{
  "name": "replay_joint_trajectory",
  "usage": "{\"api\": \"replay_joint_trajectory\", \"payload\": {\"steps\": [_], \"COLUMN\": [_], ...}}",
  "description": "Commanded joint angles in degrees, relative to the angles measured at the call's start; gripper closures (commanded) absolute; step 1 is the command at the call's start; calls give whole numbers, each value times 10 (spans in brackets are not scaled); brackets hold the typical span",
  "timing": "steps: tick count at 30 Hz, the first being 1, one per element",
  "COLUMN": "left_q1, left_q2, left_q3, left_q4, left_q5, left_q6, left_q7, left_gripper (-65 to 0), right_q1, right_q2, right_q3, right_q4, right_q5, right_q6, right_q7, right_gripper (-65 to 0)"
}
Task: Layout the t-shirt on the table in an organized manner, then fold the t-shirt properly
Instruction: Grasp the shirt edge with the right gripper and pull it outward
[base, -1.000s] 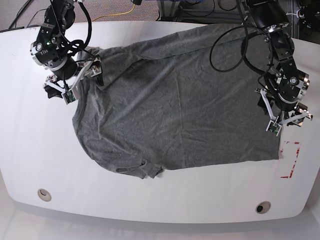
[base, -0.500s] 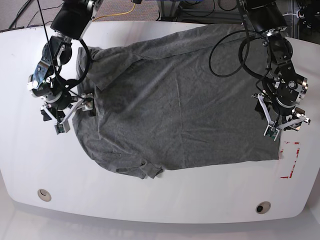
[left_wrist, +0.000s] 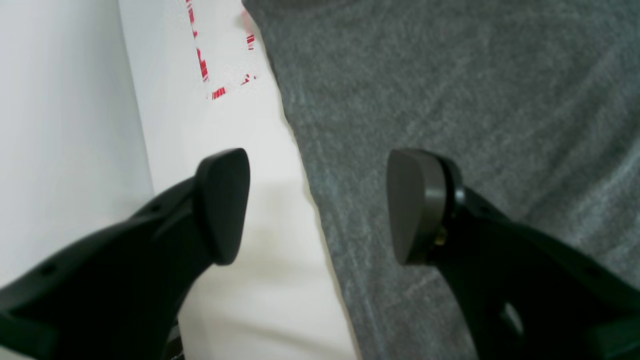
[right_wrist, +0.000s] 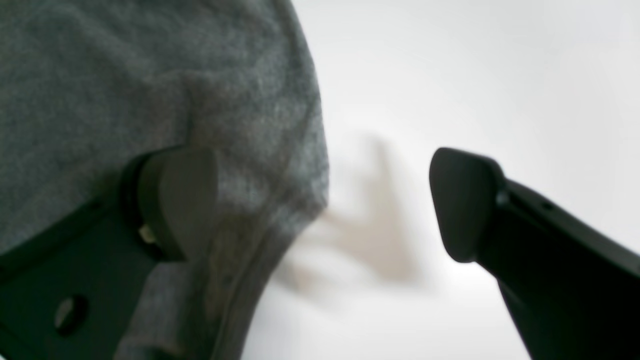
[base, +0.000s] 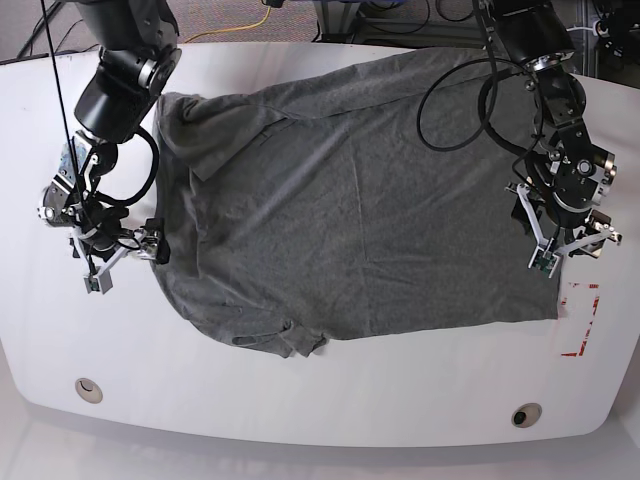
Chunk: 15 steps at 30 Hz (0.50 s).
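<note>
Both claws, left claw (base: 562, 238) and right claw (base: 125, 250), gape empty astride opposite edges of the t-shirt (base: 350, 200) spread rumpled on the desk (base: 300, 400); soft, limp knit, best pinched at its hems.

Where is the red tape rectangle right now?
In the base view the red tape rectangle sits on the table near its right edge, just beyond the t-shirt hem corner and below the left gripper.
</note>
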Motion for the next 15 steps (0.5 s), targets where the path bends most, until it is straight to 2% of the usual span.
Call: {"api": "replay_joint_trajectory", "payload": {"steps": [1,6,15], "left_q1": [-10,-10,-10], "left_q2": [-6,-7,-7], "left_q3": [-2,-2,-2], "left_q4": [10,10,9], "left_q5": [-2,-2,-2], "left_q6": [4,4,4], "left_q7": [-9,-9,-9], "left_gripper": [-392,-392,-392], "right_q1": [22,25,23], "right_q2": [13,13,-7], "right_q3": [0,0,-2], "right_q4": [-29,-71,-72], "right_q5": [9,10,25], "right_q6": [3,3,3], "right_q7": [21,31,29], "right_gripper": [-650,-650,-650]}}
